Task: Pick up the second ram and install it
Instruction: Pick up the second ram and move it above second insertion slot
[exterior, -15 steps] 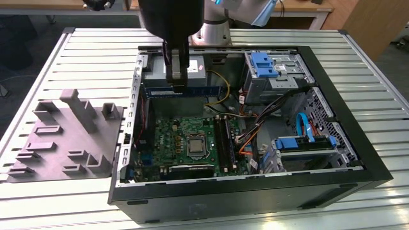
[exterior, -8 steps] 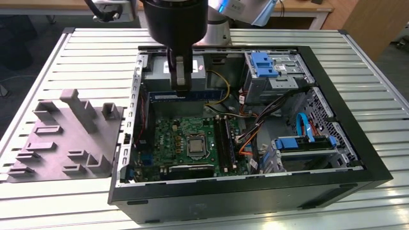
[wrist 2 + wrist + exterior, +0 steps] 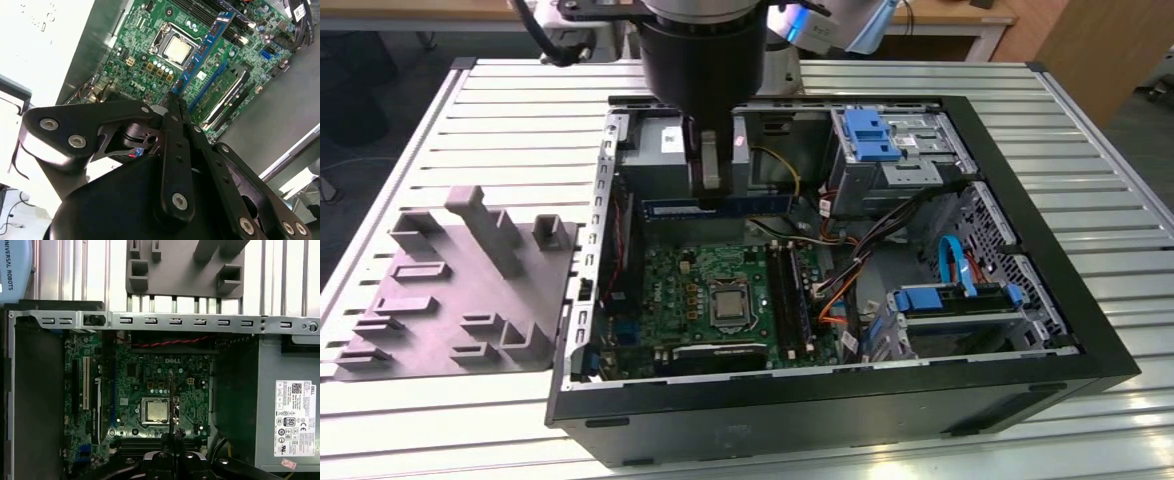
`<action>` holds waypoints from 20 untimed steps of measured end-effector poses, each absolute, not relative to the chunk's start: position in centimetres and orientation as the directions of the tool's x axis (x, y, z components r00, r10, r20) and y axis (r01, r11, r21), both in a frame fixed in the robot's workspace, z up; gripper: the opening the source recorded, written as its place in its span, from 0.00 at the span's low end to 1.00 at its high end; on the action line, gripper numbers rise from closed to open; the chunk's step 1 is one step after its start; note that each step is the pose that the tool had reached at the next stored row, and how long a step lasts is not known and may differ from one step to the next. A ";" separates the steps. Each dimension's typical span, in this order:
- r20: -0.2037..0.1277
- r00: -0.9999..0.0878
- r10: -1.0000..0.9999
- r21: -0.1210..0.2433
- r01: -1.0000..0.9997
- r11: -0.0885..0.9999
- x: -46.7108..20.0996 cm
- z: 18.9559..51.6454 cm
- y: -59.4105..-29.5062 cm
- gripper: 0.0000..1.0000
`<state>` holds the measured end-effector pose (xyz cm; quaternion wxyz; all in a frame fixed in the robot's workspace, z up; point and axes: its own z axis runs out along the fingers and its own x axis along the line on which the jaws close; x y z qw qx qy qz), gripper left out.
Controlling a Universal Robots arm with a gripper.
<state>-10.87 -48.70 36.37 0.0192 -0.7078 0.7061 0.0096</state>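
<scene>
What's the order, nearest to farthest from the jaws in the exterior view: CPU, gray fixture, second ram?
1. second ram: clamped in the jaws of the gripper, lying level above the board.
2. CPU: mid motherboard, inside the case.
3. gray fixture: outside the case, on the exterior view's left.

The hand (image 3: 174, 101) grips the second ram (image 3: 202, 51) above the green motherboard (image 3: 150, 22).
</scene>
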 end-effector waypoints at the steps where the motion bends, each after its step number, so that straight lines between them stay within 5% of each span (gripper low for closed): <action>1: -0.041 0.004 -0.999 -0.014 -1.000 -0.003 -10.8 36.2 -48.7 0.12; 20: -0.041 0.013 -0.999 -0.014 -1.000 -0.012 -10.4 34.9 -48.7 0.12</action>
